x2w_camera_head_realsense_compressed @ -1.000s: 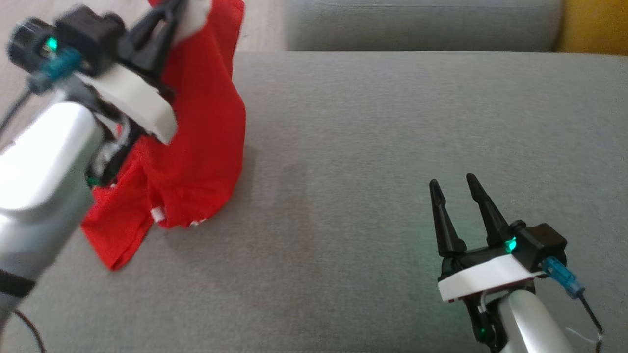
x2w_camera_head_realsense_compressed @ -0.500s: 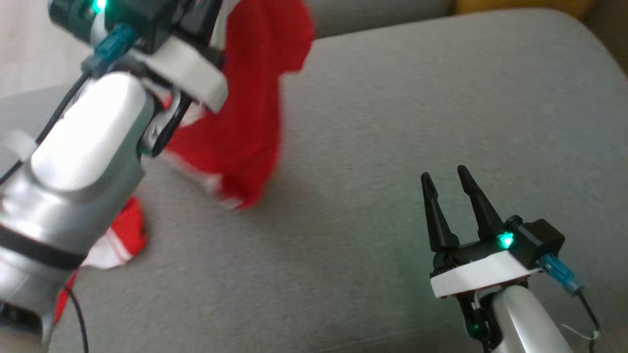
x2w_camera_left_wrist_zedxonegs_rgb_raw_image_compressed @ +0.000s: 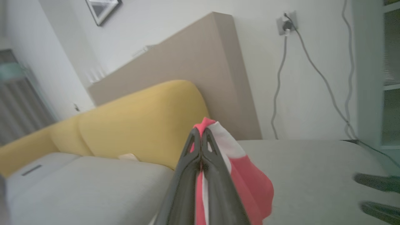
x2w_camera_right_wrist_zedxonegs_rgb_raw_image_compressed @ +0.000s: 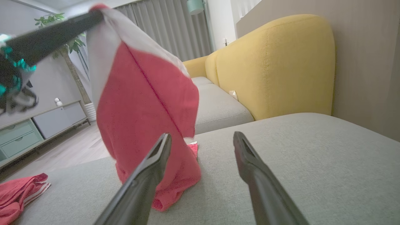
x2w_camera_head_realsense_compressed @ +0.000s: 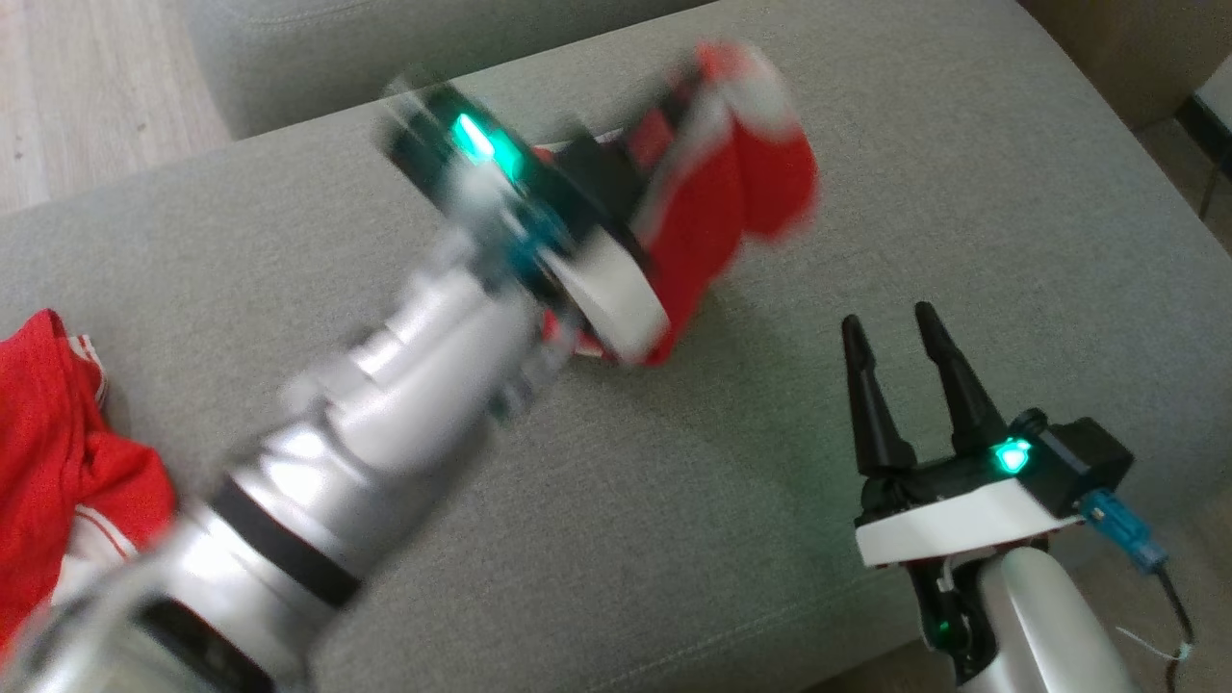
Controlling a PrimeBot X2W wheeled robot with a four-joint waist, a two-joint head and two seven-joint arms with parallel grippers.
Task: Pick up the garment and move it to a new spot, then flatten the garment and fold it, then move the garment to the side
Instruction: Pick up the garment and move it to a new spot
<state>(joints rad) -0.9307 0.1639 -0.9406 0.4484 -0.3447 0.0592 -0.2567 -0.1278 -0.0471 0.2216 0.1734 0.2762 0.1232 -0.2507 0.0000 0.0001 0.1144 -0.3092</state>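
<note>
Head view: left gripper (x2w_camera_head_realsense_compressed: pixel 679 106), clamped on the red garment (x2w_camera_head_realsense_compressed: pixel 760 192), holds it above the grey cushion (x2w_camera_head_realsense_compressed: pixel 674 500), another red cloth (x2w_camera_head_realsense_compressed: pixel 48 433) at the cushion's left edge. Right wrist view: right gripper (x2w_camera_right_wrist_zedxonegs_rgb_raw_image_compressed: pixel 201 135), spread and empty, before the garment; yellow backrest (x2w_camera_right_wrist_zedxonegs_rgb_raw_image_compressed: pixel 275 65) behind the cushion.

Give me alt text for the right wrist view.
A red garment with white trim hangs from the left gripper, its lower end on a grey cushion. The open right gripper is in front, a yellow sofa behind.

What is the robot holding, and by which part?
The left gripper pinches the red-and-white fabric garment by its white band at the top; the rest hangs down. The open right gripper holds nothing.
</note>
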